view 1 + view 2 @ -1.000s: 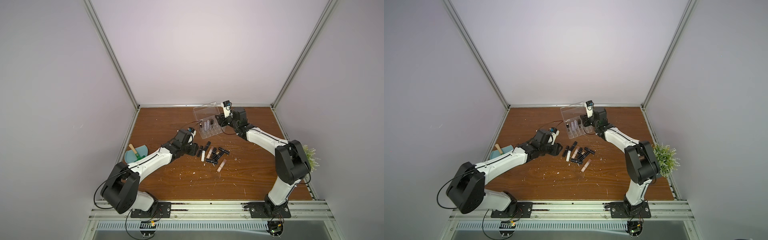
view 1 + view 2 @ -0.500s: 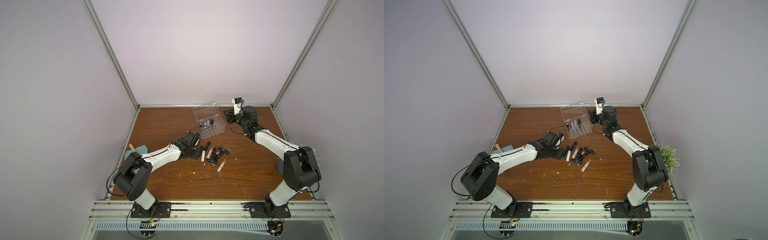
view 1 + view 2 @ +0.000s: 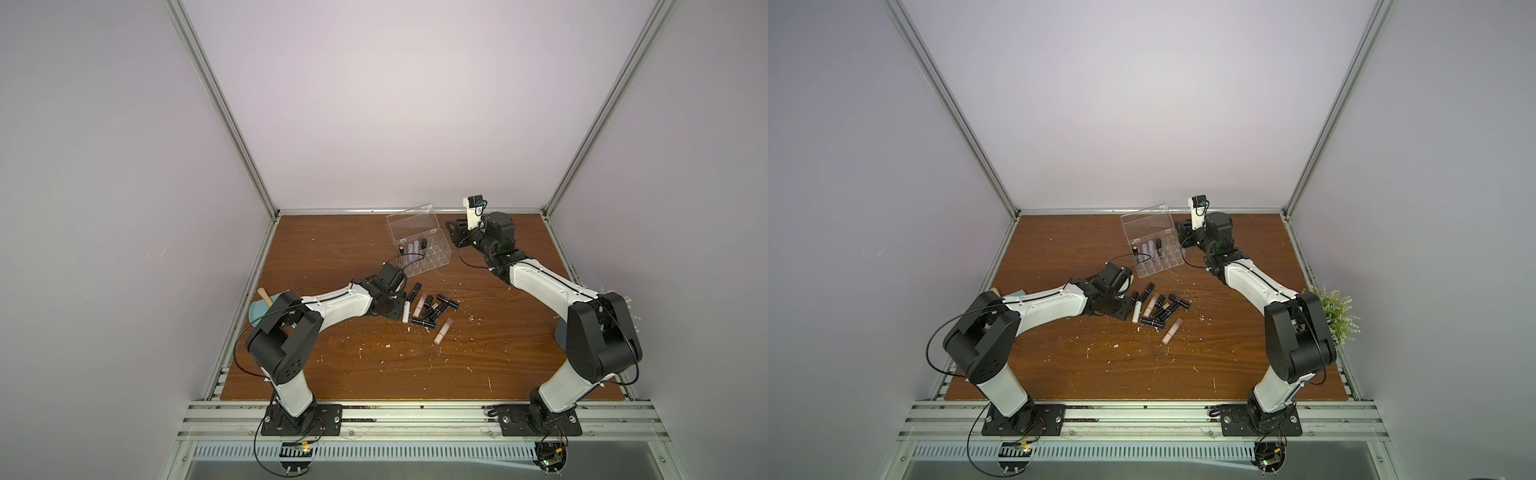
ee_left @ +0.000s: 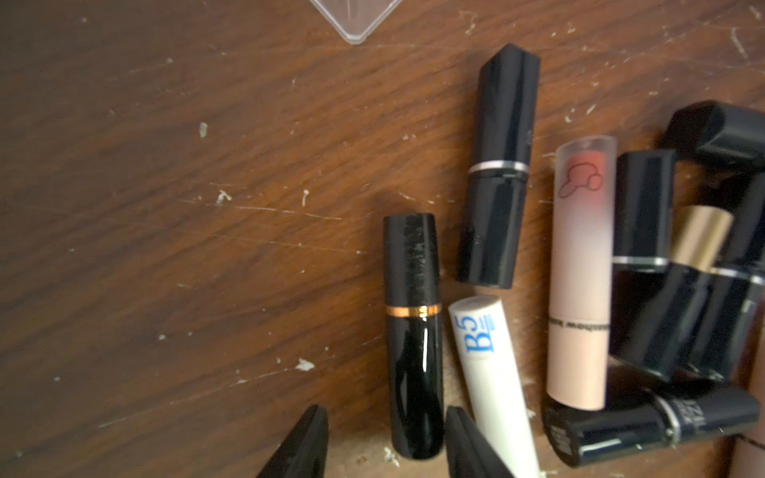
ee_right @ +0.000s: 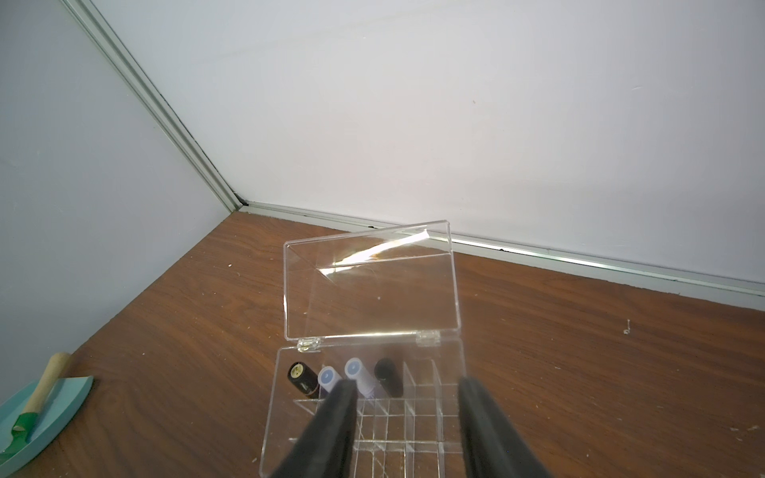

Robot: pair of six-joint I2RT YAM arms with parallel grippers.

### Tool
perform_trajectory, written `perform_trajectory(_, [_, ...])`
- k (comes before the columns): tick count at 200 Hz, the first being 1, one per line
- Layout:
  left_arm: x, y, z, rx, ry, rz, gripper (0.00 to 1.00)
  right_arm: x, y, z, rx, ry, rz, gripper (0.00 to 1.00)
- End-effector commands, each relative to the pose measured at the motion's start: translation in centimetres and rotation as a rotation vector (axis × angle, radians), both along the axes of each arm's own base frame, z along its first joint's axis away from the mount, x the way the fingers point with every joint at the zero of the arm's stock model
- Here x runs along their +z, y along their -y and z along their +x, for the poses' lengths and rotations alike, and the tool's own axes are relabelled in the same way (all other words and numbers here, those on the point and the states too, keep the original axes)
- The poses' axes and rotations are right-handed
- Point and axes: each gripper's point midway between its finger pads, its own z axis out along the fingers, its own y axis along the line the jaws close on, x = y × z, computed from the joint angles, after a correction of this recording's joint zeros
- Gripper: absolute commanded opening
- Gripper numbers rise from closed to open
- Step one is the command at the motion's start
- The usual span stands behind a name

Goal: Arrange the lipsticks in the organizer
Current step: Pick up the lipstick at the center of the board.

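Observation:
Loose lipsticks [image 3: 428, 309] [image 3: 1158, 309] lie in a pile mid-table: mostly black tubes, one white, two beige-pink. My left gripper [image 4: 387, 438] [image 3: 400, 298] is open and low at the pile's left edge. The end of a black gold-banded lipstick [image 4: 414, 331] lies between its fingers, close to one of them. A white lipstick [image 4: 492, 372] lies just outside that finger. The clear organizer [image 3: 436, 255] [image 3: 1167, 259] [image 5: 271, 405] stands behind with its lid [image 5: 368, 285] up. Several lipsticks stand in its back row, two black and two lavender [image 5: 356, 372]. My right gripper [image 5: 407, 409] [image 3: 454, 230] is open and empty, just right of the organizer.
A light-blue dustpan [image 5: 62, 405] [image 3: 257, 311] holding a wooden-handled green tool [image 5: 45, 380] sits at the table's left edge, behind my left arm. A small green plant [image 3: 1333, 311] stands at the right edge. White crumbs are scattered over the wood.
My right gripper has drawn back to the right, away from the organizer. My left gripper has moved down to the pile's edge.

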Motion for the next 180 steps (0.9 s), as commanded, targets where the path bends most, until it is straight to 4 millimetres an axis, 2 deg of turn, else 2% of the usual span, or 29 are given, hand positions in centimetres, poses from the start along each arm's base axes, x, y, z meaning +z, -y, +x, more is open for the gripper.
perform_trajectory(1, [0.0,0.3,0.1,-0.010,-0.004,0.020,0.51,1.4,-0.3,0.2,0.019,0.030,0.029,0.46])
perform_trajectory(110, [-0.8,0.9,1.1,-0.033,-0.014,0.059,0.48,1.4,-0.1,0.2,0.018,0.027,0.036,0.46])
perform_trajectory(180, [-1.9,0.3,1.2,-0.033,-0.037,0.113,0.43,1.4,-0.1,0.3,0.019,0.025,0.038,0.46])
